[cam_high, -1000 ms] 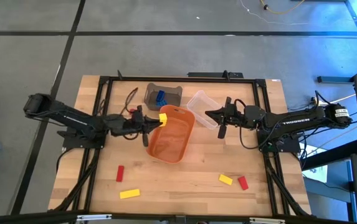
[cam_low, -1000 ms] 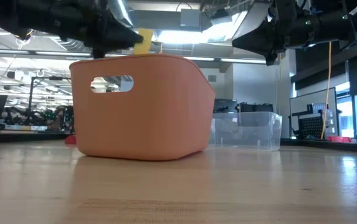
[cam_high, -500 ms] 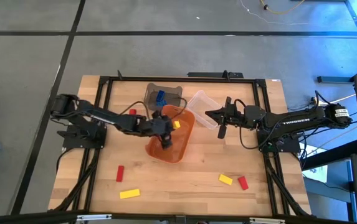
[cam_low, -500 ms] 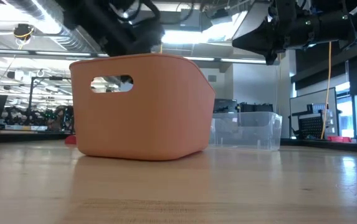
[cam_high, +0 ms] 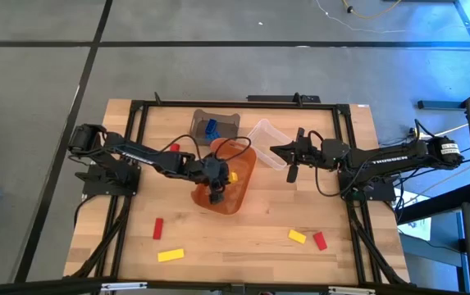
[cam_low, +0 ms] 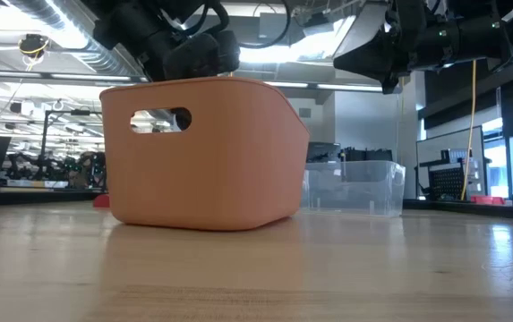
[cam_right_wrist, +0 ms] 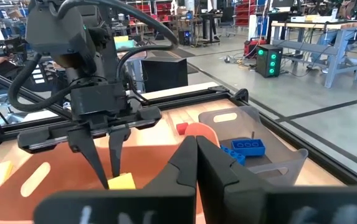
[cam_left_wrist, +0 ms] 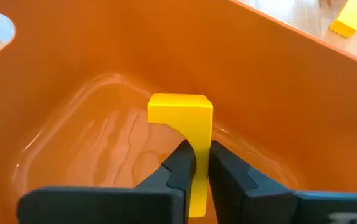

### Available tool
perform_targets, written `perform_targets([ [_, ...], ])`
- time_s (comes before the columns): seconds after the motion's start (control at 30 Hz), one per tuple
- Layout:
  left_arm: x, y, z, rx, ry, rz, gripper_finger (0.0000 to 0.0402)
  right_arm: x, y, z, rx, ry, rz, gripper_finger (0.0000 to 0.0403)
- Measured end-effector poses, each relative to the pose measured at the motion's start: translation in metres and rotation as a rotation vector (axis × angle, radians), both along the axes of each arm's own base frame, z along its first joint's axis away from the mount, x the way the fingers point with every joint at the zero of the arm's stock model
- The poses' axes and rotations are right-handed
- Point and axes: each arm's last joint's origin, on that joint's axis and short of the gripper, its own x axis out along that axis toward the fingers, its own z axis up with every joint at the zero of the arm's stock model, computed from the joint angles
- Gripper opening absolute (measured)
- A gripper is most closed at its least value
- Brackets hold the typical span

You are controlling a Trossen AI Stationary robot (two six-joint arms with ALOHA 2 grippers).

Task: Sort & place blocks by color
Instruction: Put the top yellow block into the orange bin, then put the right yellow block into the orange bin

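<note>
My left gripper [cam_high: 222,182] reaches down into the orange tub [cam_high: 241,157] and is shut on a yellow block [cam_left_wrist: 181,115]. The block also shows in the high view [cam_high: 232,176]. In the low view the tub's wall [cam_low: 202,152] hides the fingers and the block. My right gripper [cam_high: 276,151] is shut and empty. It hangs in the air over the clear bin [cam_high: 266,135], to the right of the tub. Blue blocks [cam_high: 210,127] lie in the grey bin [cam_high: 228,123]. My left gripper pinches the yellow block's curved hollow and flat back [cam_left_wrist: 198,149] between its two fingers [cam_left_wrist: 179,165]. The fingers come from above and point down into the tub. The block's free end [cam_left_wrist: 179,106] sticks out past the fingertips. Whether it touches the tub's floor, I cannot tell.
On the near half of the table lie a red block [cam_high: 158,228], a yellow bar [cam_high: 170,256], a yellow block [cam_high: 298,237] and a red block [cam_high: 320,241]. A small red block [cam_high: 175,148] lies left of the tub. A dark frame [cam_high: 136,111] rims the table.
My left gripper has gone from the tub's far left rim toward the table's right edge and down into the tub, turning its fingers downward. The yellow block went with it and has sunk below the rim in the low view.
</note>
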Motion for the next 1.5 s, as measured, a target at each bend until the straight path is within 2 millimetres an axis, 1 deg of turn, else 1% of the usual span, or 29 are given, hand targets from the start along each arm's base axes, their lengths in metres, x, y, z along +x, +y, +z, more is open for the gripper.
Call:
perform_targets([
  [0.1, 0.0, 0.0, 0.0, 0.008, -0.002, 0.01, 0.0063, 0.0, 0.0, 0.0, 0.0, 0.0, 0.0, 0.0],
  [0.23, 0.0, 0.002, 0.0, 0.021, -0.008, 0.065, 0.0093, 0.0, 0.0, 0.0, 0.0, 0.0, 0.0, 0.0],
  [0.33, 0.0, 0.002, 0.0, 0.021, -0.009, 0.065, 0.0117, 0.0, 0.0, 0.0, 0.0, 0.001, 0.0, 0.0],
  [0.47, 0.0, 0.003, 0.001, 0.022, -0.016, 0.096, 0.0137, 0.0, 0.0, 0.0, 0.0, 0.001, 0.0, 0.0],
  [0.53, -0.003, 0.005, 0.009, 0.017, -0.033, 0.107, 0.0139, 0.0, 0.0, 0.0, 0.0, 0.001, 0.0, 0.0],
  [0.63, -0.009, 0.005, 0.025, 0.028, -0.094, 0.099, 0.0141, 0.0, 0.0, -0.001, 0.001, 0.01, 0.0, 0.0],
  [0.73, -0.022, -0.005, 0.042, 0.098, -0.181, 0.074, 0.0141, 0.0, 0.0, -0.001, 0.001, 0.014, 0.0, 0.0],
  [0.83, -0.045, -0.014, 0.051, 0.168, -0.273, 0.082, 0.0141, 0.0, 0.0, -0.001, 0.002, 0.013, 0.0, 0.0],
  [0.9, -0.063, -0.016, 0.054, 0.179, -0.351, 0.094, 0.0141, 0.0, 0.0, -0.001, 0.019, 0.008, -0.001, 0.0],
  [1.03, -0.102, -0.012, 0.051, 0.159, -0.499, 0.086, 0.0141, 0.0, 0.0, 0.0, 0.024, -0.002, -0.002, 0.0],
  [1.17, -0.133, -0.005, 0.037, 0.12, -0.615, 0.076, 0.0141, 0.0, 0.0, 0.0, 0.026, -0.004, -0.001, 0.0],
  [1.23, -0.144, -0.002, 0.033, 0.107, -0.673, 0.079, 0.0141, 0.0, 0.0, 0.0, 0.026, -0.004, -0.001, 0.0],
  [1.33, -0.152, 0.002, 0.031, 0.114, -0.705, 0.082, 0.0141, 0.0, 0.0, 0.0, 0.026, -0.005, -0.001, 0.0],
  [1.43, -0.155, 0.002, 0.032, 0.108, -0.722, 0.039, 0.0141, 0.0, 0.0, 0.0, 0.026, -0.005, -0.001, 0.0],
  [1.5, -0.155, 0.002, 0.032, 0.11, -0.718, 0.042, 0.014, 0.0, 0.0, 0.0, 0.026, -0.005, -0.001, 0.0],
])
